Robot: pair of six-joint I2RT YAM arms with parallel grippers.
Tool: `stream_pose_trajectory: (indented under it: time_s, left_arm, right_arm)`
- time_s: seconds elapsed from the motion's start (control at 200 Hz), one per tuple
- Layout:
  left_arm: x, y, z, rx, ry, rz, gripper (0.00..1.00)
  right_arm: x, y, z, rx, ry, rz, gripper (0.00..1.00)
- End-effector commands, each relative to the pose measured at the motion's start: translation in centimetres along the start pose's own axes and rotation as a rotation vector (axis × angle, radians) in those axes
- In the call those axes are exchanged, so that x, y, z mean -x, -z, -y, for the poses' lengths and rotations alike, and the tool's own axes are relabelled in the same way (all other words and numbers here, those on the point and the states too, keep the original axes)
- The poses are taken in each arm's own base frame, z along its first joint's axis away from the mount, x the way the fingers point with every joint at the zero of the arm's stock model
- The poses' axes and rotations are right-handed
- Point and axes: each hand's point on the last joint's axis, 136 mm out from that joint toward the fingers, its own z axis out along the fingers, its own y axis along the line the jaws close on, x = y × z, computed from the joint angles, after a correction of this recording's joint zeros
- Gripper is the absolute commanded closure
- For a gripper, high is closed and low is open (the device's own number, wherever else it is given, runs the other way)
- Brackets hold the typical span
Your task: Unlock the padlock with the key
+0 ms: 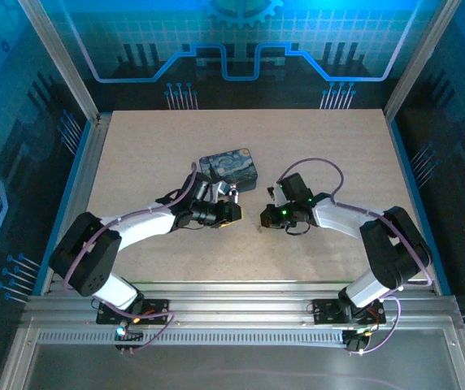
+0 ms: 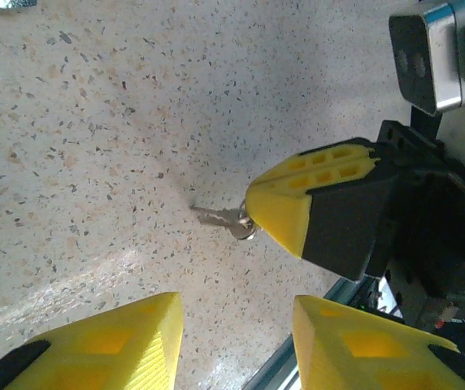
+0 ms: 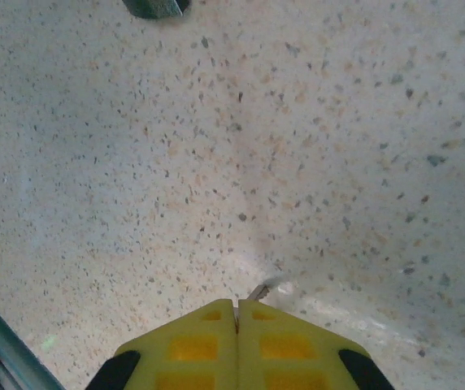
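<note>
My right gripper (image 3: 236, 307) is shut on the key (image 3: 258, 291), whose thin metal tip pokes out just past the yellow fingertips, close above the table. In the left wrist view the key (image 2: 220, 218) and its small ring stick out of the right gripper (image 2: 253, 213) towards the left. My left gripper (image 2: 236, 341) is open, with bare table between its two yellow fingers, a short way from the key. In the top view the left gripper (image 1: 234, 213) and the right gripper (image 1: 267, 216) face each other mid-table. A dark lump (image 3: 156, 6) is cut off by the top edge; I cannot tell whether it is the padlock.
A blue-and-yellow swirl-painted box (image 1: 227, 168) lies flat just behind the left gripper. A silvery bit (image 2: 5, 3) shows at the top left corner of the left wrist view. The speckled table (image 1: 338, 154) is bounded by metal rails (image 1: 232, 301) at the near edge.
</note>
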Motion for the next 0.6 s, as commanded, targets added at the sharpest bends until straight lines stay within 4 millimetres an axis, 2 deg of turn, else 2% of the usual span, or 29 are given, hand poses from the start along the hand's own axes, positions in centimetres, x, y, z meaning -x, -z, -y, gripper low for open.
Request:
stream_pose_trajectory:
  time_s: [0.0, 0.08, 0.225, 0.435, 0.59]
  left_arm:
    - [0.0, 0.9, -0.7, 0.032, -0.013, 0.007, 0.59]
    - [0.2, 1.2, -0.6, 0.033, -0.014, 0.014, 0.59]
    - [0.3, 1.4, -0.8, 0.041, -0.016, 0.017, 0.59]
    - [0.4, 1.6, -0.8, 0.047, -0.022, 0.020, 0.58]
    - [0.3, 1.6, -0.9, 0.050, -0.022, 0.021, 0.58]
  right_arm:
    - [-1.4, -0.7, 2.4, -0.085, -0.027, -0.051, 0.91]
    - [-1.5, -0.5, 2.9, -0.108, -0.025, -0.054, 0.82]
    - [-1.8, -0.4, 3.4, -0.129, -0.016, -0.072, 0.76]
    - [-2.2, -0.4, 2.8, -0.129, 0.017, -0.089, 0.62]
    - [-2.4, -0.9, 2.6, -0.206, 0.076, -0.104, 0.59]
